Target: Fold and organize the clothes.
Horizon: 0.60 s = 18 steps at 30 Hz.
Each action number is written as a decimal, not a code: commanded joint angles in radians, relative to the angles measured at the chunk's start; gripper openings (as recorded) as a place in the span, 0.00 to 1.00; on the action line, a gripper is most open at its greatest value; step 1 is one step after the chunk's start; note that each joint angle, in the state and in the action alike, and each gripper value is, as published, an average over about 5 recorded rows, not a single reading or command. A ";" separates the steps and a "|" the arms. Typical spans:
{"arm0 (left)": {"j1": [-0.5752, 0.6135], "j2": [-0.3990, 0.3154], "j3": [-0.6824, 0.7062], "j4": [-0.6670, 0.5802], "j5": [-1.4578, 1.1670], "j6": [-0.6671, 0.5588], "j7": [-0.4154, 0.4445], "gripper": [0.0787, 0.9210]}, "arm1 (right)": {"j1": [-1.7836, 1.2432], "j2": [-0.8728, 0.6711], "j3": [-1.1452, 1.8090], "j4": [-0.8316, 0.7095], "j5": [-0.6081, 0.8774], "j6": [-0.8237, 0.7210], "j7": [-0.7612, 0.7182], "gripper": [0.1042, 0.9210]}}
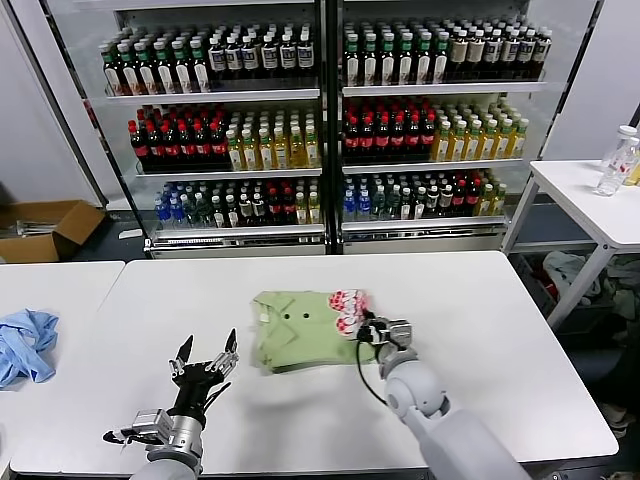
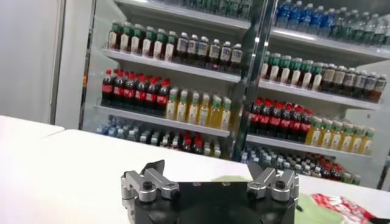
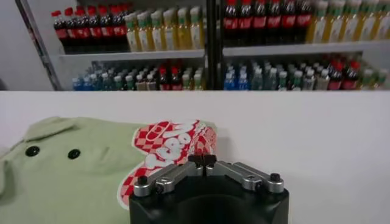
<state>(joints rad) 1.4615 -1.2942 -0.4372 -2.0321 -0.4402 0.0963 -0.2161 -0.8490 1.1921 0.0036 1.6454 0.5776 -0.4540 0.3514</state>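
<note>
Right gripper [image 1: 368, 328] clamped on the shirt's [image 1: 300, 330] printed edge

The folded green shirt lay mid-table [image 1: 500, 340]; the left gripper [image 1: 205, 365] hovered open near the front edge.

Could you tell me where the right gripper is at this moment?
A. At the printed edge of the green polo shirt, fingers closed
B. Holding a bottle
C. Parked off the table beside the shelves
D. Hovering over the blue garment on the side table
A: the right gripper sits at the red-and-white printed edge of the green polo shirt, and the right wrist view shows its fingers brought together there; whether fabric is pinched cannot be told.
</note>
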 commanded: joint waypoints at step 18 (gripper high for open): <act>0.038 0.033 0.013 -0.035 0.063 -0.040 0.059 0.88 | -0.560 -0.074 0.391 0.465 -0.339 0.283 -0.117 0.49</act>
<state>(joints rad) 1.4886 -1.2728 -0.4243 -2.0522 -0.3943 0.0659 -0.1733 -1.1274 1.0957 0.2282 1.8909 0.3587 -0.2814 0.2465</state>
